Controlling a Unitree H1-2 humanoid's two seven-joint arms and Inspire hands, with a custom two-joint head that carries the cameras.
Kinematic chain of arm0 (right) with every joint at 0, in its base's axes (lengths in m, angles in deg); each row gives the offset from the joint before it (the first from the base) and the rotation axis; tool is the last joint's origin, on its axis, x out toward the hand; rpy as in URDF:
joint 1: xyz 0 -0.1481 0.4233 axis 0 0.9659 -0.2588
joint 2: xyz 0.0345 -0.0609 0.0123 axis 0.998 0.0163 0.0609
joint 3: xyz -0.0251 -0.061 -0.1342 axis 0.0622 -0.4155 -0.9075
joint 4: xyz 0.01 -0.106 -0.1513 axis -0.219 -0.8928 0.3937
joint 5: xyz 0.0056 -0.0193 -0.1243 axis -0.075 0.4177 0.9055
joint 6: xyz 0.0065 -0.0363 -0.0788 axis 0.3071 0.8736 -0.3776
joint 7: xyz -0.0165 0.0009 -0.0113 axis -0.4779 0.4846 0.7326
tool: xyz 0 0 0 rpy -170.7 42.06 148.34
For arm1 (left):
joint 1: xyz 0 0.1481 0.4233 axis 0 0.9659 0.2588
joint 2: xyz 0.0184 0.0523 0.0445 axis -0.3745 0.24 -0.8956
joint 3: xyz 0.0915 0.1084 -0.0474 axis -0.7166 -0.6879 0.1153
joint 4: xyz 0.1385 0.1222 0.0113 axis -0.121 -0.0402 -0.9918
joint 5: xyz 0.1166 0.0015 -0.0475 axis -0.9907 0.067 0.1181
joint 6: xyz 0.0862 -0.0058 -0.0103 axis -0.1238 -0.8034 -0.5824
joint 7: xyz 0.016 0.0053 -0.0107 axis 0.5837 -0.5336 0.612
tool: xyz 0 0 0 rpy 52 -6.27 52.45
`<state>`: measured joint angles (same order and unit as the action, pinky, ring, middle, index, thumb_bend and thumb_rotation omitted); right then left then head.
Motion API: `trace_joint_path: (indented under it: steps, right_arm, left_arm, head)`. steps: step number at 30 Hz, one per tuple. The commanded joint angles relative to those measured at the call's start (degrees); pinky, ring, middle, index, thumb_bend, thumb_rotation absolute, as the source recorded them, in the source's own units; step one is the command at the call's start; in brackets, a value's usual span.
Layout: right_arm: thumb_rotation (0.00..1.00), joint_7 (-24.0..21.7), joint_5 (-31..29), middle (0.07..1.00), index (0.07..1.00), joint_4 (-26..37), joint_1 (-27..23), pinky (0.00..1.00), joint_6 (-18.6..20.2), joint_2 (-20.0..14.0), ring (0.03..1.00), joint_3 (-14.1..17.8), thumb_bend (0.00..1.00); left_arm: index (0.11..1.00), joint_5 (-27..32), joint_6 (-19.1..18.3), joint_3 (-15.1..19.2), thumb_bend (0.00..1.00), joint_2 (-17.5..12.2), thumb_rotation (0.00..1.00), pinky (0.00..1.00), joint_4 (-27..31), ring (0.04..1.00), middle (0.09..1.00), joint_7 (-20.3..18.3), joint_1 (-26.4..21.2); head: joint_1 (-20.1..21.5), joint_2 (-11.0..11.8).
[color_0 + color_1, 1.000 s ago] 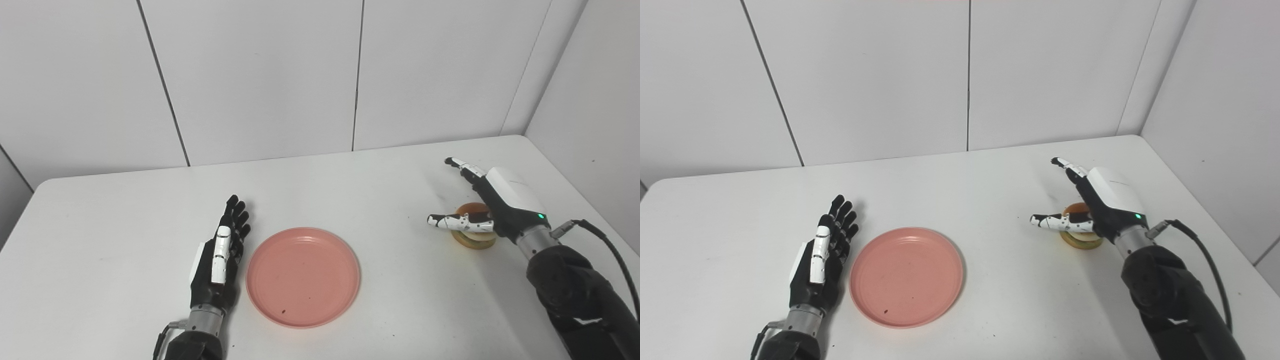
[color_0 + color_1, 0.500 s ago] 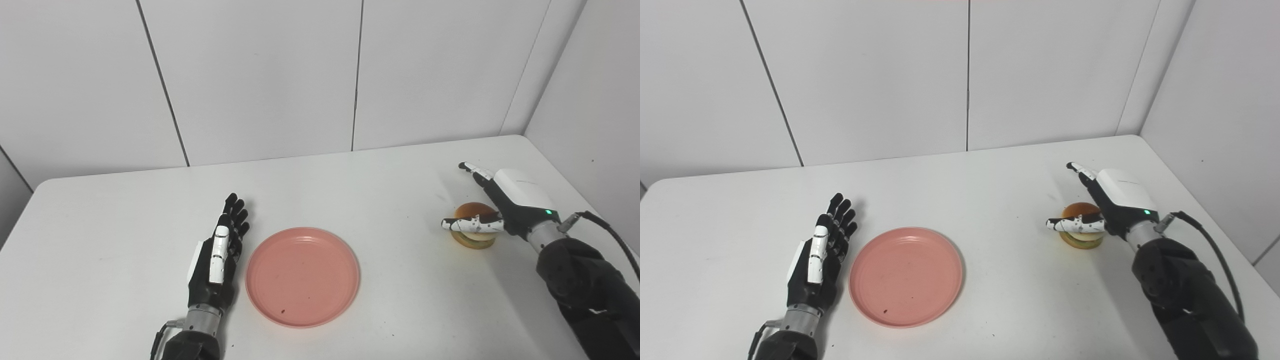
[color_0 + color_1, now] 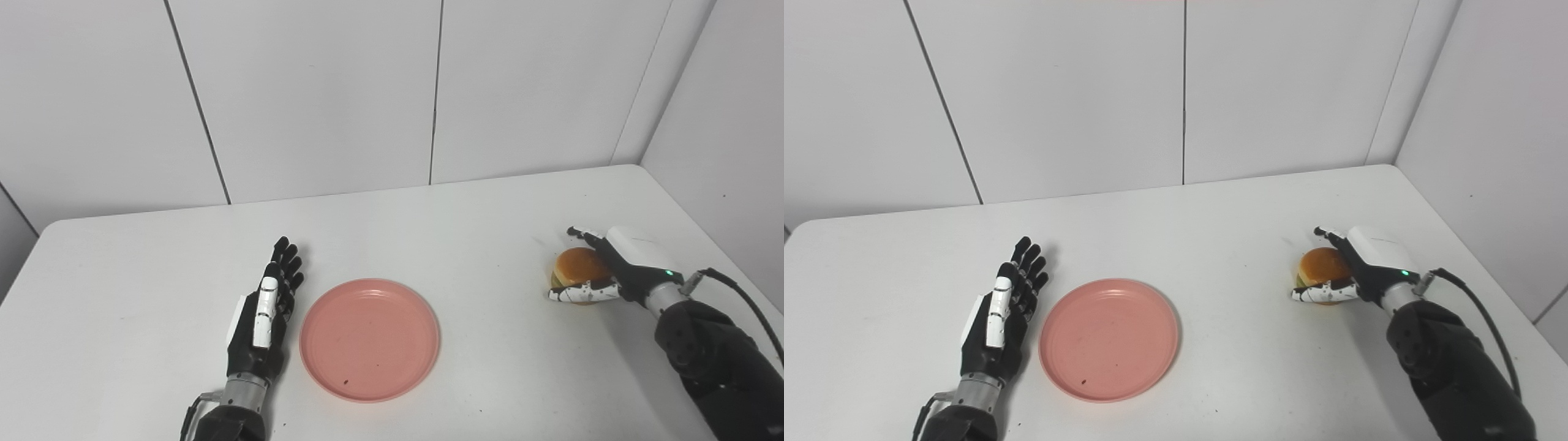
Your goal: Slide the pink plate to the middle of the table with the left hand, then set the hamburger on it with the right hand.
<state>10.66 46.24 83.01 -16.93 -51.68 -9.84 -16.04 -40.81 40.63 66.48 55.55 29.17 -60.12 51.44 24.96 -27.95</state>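
A white table (image 3: 392, 226) is seen filling the lower half of the frame, backed by plain white wall panels. The pink plate (image 3: 369, 339) is found lying flat at the lower centre of the frame, slightly left of the middle, with a small dark speck on its near part. Just to its left, the left hand (image 3: 263, 315) is laid edge-on on the table with its fingers straight and held together, pointing toward the top of the frame; nothing is held by it, and it is placed just beside the plate's rim, though whether the rim is touched cannot be told. At the right of the frame, the hamburger (image 3: 576, 269) is seen resting on the table, well apart from the plate. The right hand (image 3: 1356, 269) is cupped around it from the right: the thumb (image 3: 1323, 294) is stretched along the near lower side of the bun and the fingers (image 3: 1331, 236) are stretched nearly straight past its far side. Whether the hold is firm cannot be told. A small green light is shown on the right wrist.
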Motion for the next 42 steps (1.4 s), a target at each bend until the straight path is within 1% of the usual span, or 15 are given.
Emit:
trace_joint_path:
  steps: [1, 7, 9, 10, 11, 13, 15, 18, 21, 25, 27, 32, 36, 40, 42]
  right_arm:
    - [0.49, 0.16, -0.6, 0.861, 0.853, 0.38, -2.02, 0.7, -0.35, -1.91, 0.82, 0.04, 0.86]
    - [0.41, 0.22, -1.59, 0.836, 0.834, -0.88, -1.89, 0.69, -0.98, -2.23, 0.791, -0.69, 0.88]
    - [0.34, 0.67, -1.38, 0.815, 0.816, -0.91, -1.78, 0.69, -0.93, -2.21, 0.779, -1.02, 0.84]
    - [0.28, 0.82, -1.02, 0.768, 0.799, -0.89, -1.83, 0.62, -0.61, -2.21, 0.722, -1.29, 0.8]
    - [0.15, 1.27, -0.64, 0.61, 0.767, -0.97, -1.9, 0.39, -0.37, -2.12, 0.496, -1.49, 0.68]
    - [0.02, 2.56, -0.01, 0.494, 0.721, -1.1, -1.98, 0.21, -0.42, -2.04, 0.301, -1.84, 0.58]
    - [0.01, 3.77, 0.29, 0.48, 0.702, -1.26, -2.0, 0.18, -0.76, -2.27, 0.275, -2.26, 0.57]
    - [0.0, 5.46, 0.09, 0.471, 0.641, -1.63, -1.96, 0.16, -1.28, -2.4, 0.245, -2.33, 0.55]
    - [0.0, 7.18, 0.12, 0.469, 0.569, -1.94, -1.83, 0.15, -1.98, -2.57, 0.238, -2.35, 0.55]
    - [0.0, 8.79, 0.11, 0.469, 0.542, -1.26, -1.67, 0.13, -1.57, -2.33, 0.218, -1.82, 0.55]
    - [0.0, 9.45, -0.14, 0.469, 0.497, -0.93, -1.7, 0.13, -1.53, -2.09, 0.216, -1.52, 0.53]
    - [0.0, 11.96, -1.47, 0.47, 0.484, -0.39, -1.78, 0.14, -3.44, -1.51, 0.22, -0.62, 0.52]
    - [0.0, 13.68, -1.76, 0.47, 0.483, 1.67, -1.93, 0.16, -4.37, -0.72, 0.236, -0.28, 0.52]
    - [0.0, 13.19, -2.85, 0.471, 0.484, 4.75, -2.01, 0.19, -4.21, 0.43, 0.258, 0.25, 0.52]
    - [0.0, 13.0, -2.94, 0.47, 0.483, 7.1, -2.09, 0.17, -4.27, 1.28, 0.245, 0.16, 0.52]
  left_arm:
    - [1.0, 0.6, -0.19, 1.06, 0.52, -1.53, 1.0, 1.0, -3.8, 1.0, 1.0, -0.6, 4.53]
    - [1.0, 0.89, -0.62, 1.08, 0.53, -1.56, 1.0, 1.0, -3.54, 1.0, 1.0, -0.64, 4.61]
    - [1.0, 0.73, -0.41, 0.98, 0.53, -1.68, 1.0, 1.0, -3.38, 1.0, 1.0, -0.76, 4.76]
    - [1.0, 0.74, -0.47, 0.95, 0.52, -1.72, 1.0, 1.0, -3.3, 1.0, 1.0, -0.81, 4.8]
    - [1.0, 0.76, -0.45, 0.95, 0.52, -1.73, 1.0, 1.0, -3.29, 1.0, 1.0, -0.83, 4.81]
    - [1.0, 0.84, -0.44, 0.96, 0.52, -1.75, 1.0, 1.0, -3.23, 1.0, 1.0, -0.9, 4.8]
    - [1.0, 0.78, -0.56, 0.93, 0.52, -1.73, 1.0, 1.0, -3.04, 1.0, 1.0, -0.86, 4.83]
    - [1.0, 0.83, -1.15, 0.88, 0.52, -1.73, 1.0, 1.0, -2.68, 1.0, 1.0, -0.86, 4.89]
    - [1.0, 0.96, -1.28, 0.83, 0.53, -1.87, 1.0, 1.0, -2.66, 1.0, 1.0, -1.14, 4.9]
    - [1.0, 0.91, -1.4, 0.85, 0.53, -1.64, 1.0, 1.0, -2.7, 1.0, 1.0, -0.98, 4.91]
    - [1.0, 0.86, -1.15, 0.89, 0.54, -1.55, 1.0, 1.0, -3.05, 1.0, 1.0, -0.9, 4.82]
    - [1.0, 0.53, -0.88, 0.68, 0.55, -1.42, 1.0, 1.0, -3.33, 1.0, 1.0, -0.88, 4.8]
    - [1.0, 0.51, -2.15, 0.54, 0.54, -1.16, 1.0, 1.0, -2.55, 1.0, 1.0, -0.6, 4.91]
    - [1.0, 0.37, -1.3, 0.57, 0.53, -0.78, 1.0, 1.0, -2.86, 1.0, 1.0, -0.45, 4.88]
    - [1.0, 0.03, -1.45, 0.46, 0.53, -0.58, 1.0, 1.0, -2.56, 1.0, 1.0, -0.1, 5.0]
  head:
    - [-0.06, -0.07]
    - [-0.04, -0.32]
    - [-0.03, -0.32]
    - [-0.03, -0.32]
    - [-0.03, -0.32]
    - [0.14, -0.46]
    - [0.14, -0.46]
    - [0.23, -0.61]
    - [-0.06, -0.69]
    - [-0.19, -0.76]
    - [-0.48, -0.76]
    - [-0.86, -0.78]
    - [-1.55, -0.79]
    - [-2.31, -0.77]
    - [-3.27, -0.71]
